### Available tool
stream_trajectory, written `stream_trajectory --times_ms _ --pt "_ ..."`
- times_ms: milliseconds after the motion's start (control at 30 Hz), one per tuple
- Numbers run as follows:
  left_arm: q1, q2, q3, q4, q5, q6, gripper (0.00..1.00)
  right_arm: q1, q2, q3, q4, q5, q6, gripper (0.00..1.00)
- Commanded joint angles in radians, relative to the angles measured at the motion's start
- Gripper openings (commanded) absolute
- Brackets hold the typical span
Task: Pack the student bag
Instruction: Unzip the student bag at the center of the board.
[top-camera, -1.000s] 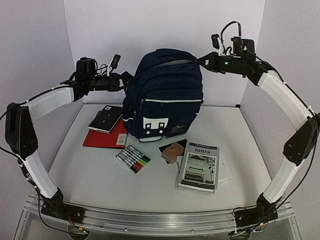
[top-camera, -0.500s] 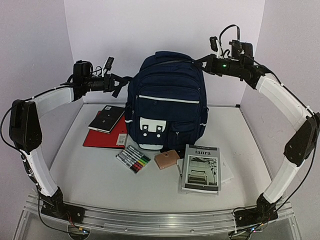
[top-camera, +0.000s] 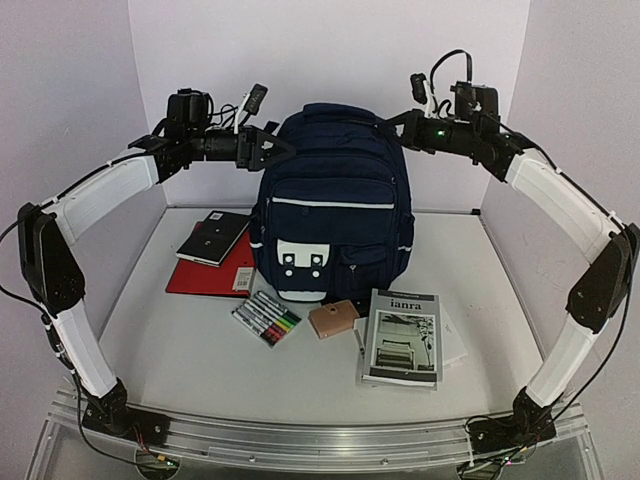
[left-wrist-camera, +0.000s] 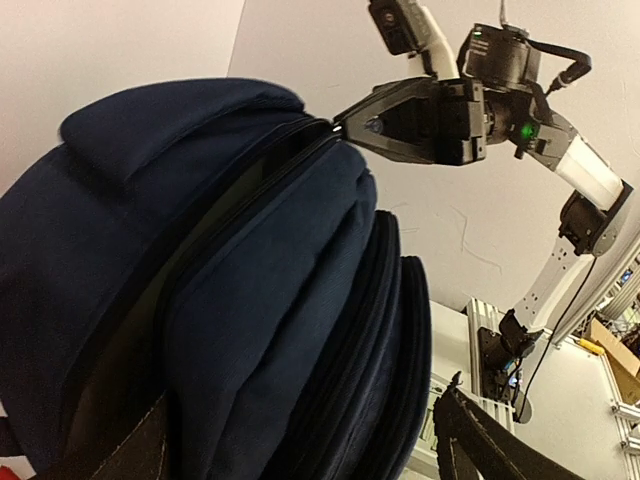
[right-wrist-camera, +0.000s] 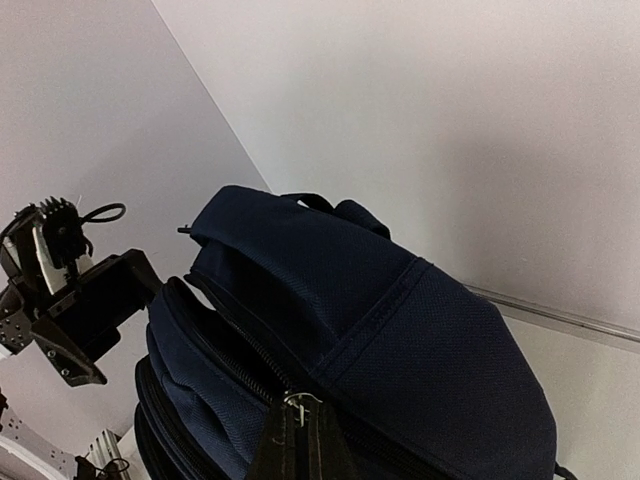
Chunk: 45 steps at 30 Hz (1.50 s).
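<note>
Bag: the student bag (top-camera: 335, 210) stands up tall at the back of the table (top-camera: 170, 370), in the middle. Its front pocket faces the front edge of the table.
Left gripper: the left gripper (top-camera: 280, 148) is up high, just beside the bag's top left corner. Its fingers are wide apart and hold nothing. From its own camera, the top of the bag fills the space between them.
Right gripper: the right gripper (top-camera: 392, 118) is at the bag's top right corner. Its fingers are squeezed together on the little silver zip pull (right-wrist-camera: 297, 402) of the top zip.
On the table: a black notebook (top-camera: 210, 238) lies on a red folder (top-camera: 200, 278) left of the bag. A pack of markers (top-camera: 267, 318), a small tan case (top-camera: 333, 320) and a grey book (top-camera: 402, 335) lie in front.
</note>
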Motion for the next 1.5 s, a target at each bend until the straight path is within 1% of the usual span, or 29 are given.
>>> stream_trajectory --times_ms 0,33,67,100,133,200,267,300,400,500,700,833,1000,1167,1467 --pt "-0.01 0.016 0.089 -0.043 -0.027 0.07 0.87 0.012 0.005 -0.002 0.064 0.008 0.009 0.0" --pt "-0.01 0.021 0.093 -0.043 -0.025 0.068 0.86 0.012 0.003 -0.004 0.064 0.01 0.008 0.0" --pt "-0.011 0.023 0.095 -0.041 -0.021 0.066 0.83 0.012 0.001 -0.008 0.064 0.013 0.007 0.0" --pt "-0.012 0.023 0.092 -0.035 -0.015 0.062 0.77 0.013 -0.001 -0.012 0.064 0.018 0.006 0.0" --pt "-0.012 0.022 0.086 -0.03 -0.01 0.056 0.68 0.013 -0.003 -0.016 0.064 0.024 0.004 0.0" --pt "-0.012 0.008 0.056 -0.011 -0.026 0.05 0.47 0.013 -0.013 -0.032 0.064 0.045 0.002 0.0" --pt "-0.011 -0.01 0.022 0.015 -0.054 0.046 0.31 0.013 -0.025 -0.051 0.064 0.066 0.004 0.0" --pt "-0.01 -0.017 0.007 0.025 -0.067 0.044 0.24 0.013 -0.032 -0.061 0.064 0.074 0.006 0.0" --pt "-0.01 -0.026 -0.014 0.028 -0.093 0.037 0.11 0.013 -0.057 -0.097 0.064 0.092 0.012 0.0" --pt "-0.009 -0.025 -0.02 0.021 -0.116 0.032 0.01 0.012 -0.083 -0.13 0.064 0.117 0.02 0.0" --pt "0.014 -0.036 -0.056 0.048 -0.14 -0.005 0.0 0.0 -0.14 -0.189 0.064 0.163 0.05 0.0" --pt "0.044 -0.042 -0.076 0.058 -0.164 -0.033 0.0 -0.044 -0.184 -0.239 0.064 0.164 0.087 0.0" --pt "0.089 -0.06 -0.109 0.08 -0.17 -0.066 0.0 -0.086 -0.229 -0.342 0.066 0.126 0.12 0.0" --pt "0.115 -0.071 -0.127 0.09 -0.167 -0.08 0.0 -0.108 -0.23 -0.46 0.071 0.075 0.161 0.0" --pt "0.129 -0.085 -0.165 0.11 -0.172 -0.092 0.0 -0.122 -0.235 -0.657 0.153 0.036 0.312 0.0"
